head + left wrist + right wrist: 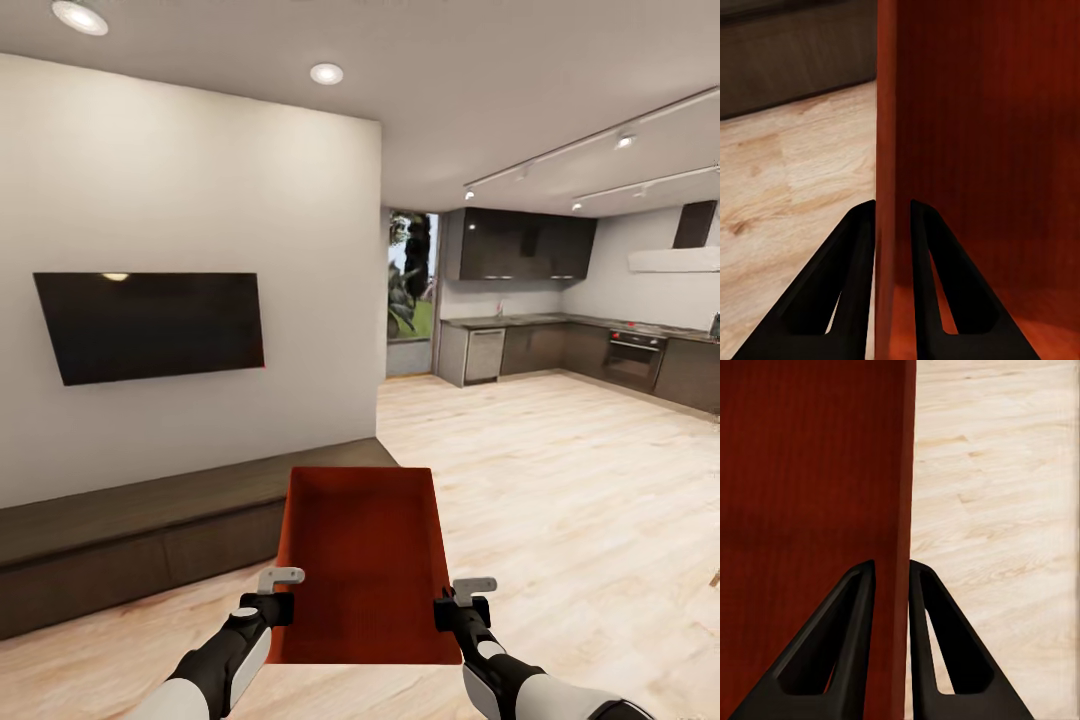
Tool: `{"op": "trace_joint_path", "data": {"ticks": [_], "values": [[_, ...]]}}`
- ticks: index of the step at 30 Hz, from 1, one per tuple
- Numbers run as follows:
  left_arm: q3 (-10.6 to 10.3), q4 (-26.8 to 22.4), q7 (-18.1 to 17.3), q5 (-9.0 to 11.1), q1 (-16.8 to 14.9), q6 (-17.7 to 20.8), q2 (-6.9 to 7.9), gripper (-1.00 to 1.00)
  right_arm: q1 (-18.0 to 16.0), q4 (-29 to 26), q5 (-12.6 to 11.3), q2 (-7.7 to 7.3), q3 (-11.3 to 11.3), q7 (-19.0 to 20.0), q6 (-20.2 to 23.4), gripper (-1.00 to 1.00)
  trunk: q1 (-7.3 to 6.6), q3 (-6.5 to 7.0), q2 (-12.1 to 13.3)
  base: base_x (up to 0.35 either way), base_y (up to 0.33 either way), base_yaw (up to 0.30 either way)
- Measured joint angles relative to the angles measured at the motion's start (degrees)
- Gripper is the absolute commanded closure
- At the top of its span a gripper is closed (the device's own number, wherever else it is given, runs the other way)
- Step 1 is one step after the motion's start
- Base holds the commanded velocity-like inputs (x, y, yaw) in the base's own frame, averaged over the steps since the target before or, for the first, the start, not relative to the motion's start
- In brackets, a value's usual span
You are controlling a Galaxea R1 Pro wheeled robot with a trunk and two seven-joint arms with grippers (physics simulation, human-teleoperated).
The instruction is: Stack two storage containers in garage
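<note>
Light wood-plank flooring (560, 470) is being crossed in the living room, with the TV screen (150, 325) at centre left. One storage container (362, 560) is being held at bottom centre. Its side walls are being pinched by the left gripper (892, 225) and right gripper (892, 585), jaws nearly closed. Thin, stiff, probably light walls are being judged prone to slipping; gripping at mid-length is being favoured.

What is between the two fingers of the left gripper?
In the left wrist view, the thin side wall of the orange-red container stands between the left gripper's fingers; one finger is inside the container, the other outside.
</note>
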Motion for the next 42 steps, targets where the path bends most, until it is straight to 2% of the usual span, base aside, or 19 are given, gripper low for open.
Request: {"op": "trace_joint_path", "data": {"ticks": [9,42], "values": [[0.03,0.0,-0.04,0.0,0.01,-0.01,0.0,1.0,0.0,0.0,0.14,-0.02,-0.11,0.05,-0.01,1.0,0.0,0.61,0.0,0.0,0.0,-0.088],[0.03,-0.14,-0.01,-0.11,0.01,-0.01,-0.01,1.0,0.0,0.03,0.01,0.01,-0.08,0.0,-0.23,1.0,0.0,0.65,0.01,0.0,0.0,-0.002]]}}
